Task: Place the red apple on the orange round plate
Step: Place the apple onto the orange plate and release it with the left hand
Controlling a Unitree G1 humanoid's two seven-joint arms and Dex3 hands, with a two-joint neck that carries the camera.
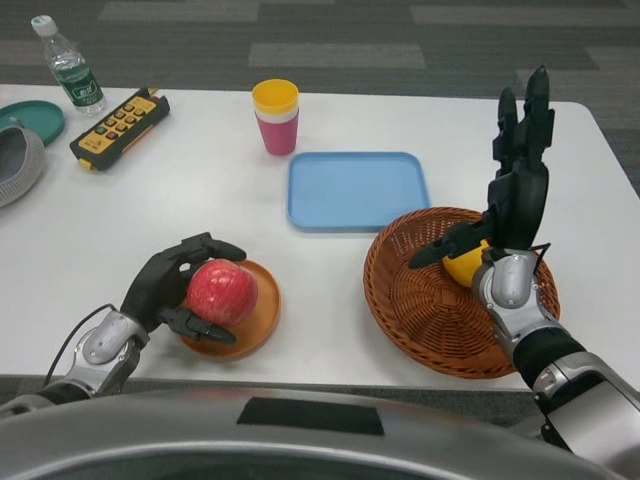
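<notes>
The red apple (pixel 221 292) sits on the orange round plate (pixel 258 322), close to the near edge of the white tabletop (pixel 200 200) and left of its middle. The left hand (pixel 175 285) is wrapped around the apple from the left side, with fingers (pixel 215 247) curled over the top and another reaching along underneath at the front, so the fruit is held while it rests on the plate. The silver forearm runs off toward the near left corner.

Over on the right, the right hand (pixel 515 185) stands upright above a brown wicker basket (pixel 420 300), its fingers stretched straight up and spread, holding nothing. The thumb sticks out sideways toward the middle of the tabletop. A yellow fruit (pixel 462 265) lies in the basket just beside the wrist, partly hidden by it.

A light blue tray (pixel 358 188) lies flat near the middle of the tabletop, just beyond the basket. Behind the tray, toward the far edge, stands a pink cup with a yellow cup stacked in it (pixel 276 117). Nearer the far left corner lie a black and yellow remote (pixel 118 128) with coloured buttons and a clear water bottle (pixel 68 65) with a green label. At the left edge a teal round plate (pixel 35 118) and a grey object (pixel 15 165) are cut off by the frame.
</notes>
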